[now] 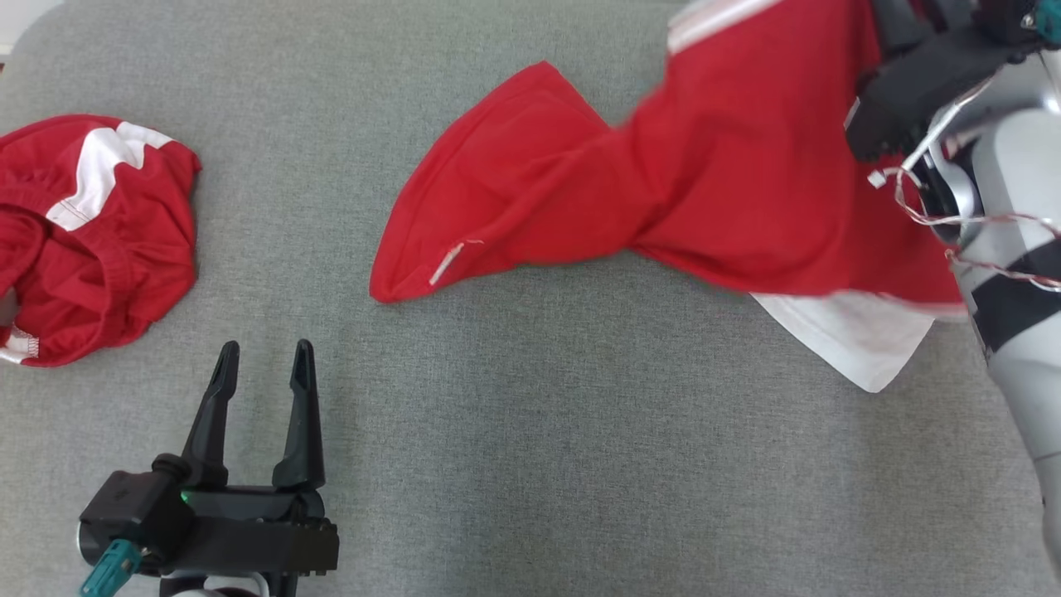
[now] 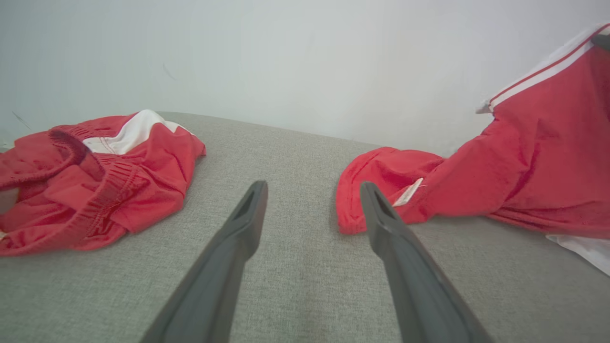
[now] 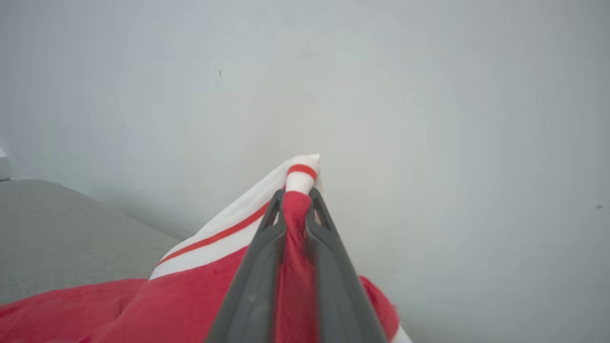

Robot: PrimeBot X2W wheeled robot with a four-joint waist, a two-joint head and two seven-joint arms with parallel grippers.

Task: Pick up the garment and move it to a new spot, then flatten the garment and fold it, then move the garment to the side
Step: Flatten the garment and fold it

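Garment edge clamped in right gripper.

Bare grey surface lies open between the crumpled red cloth and the garment.

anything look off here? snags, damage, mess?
No damage visible. The red garment with white striped trim hangs twisted from the right gripper, pinched at one edge, its other end lying on the grey fabric surface. A second crumpled red-and-white garment sits apart at the left.
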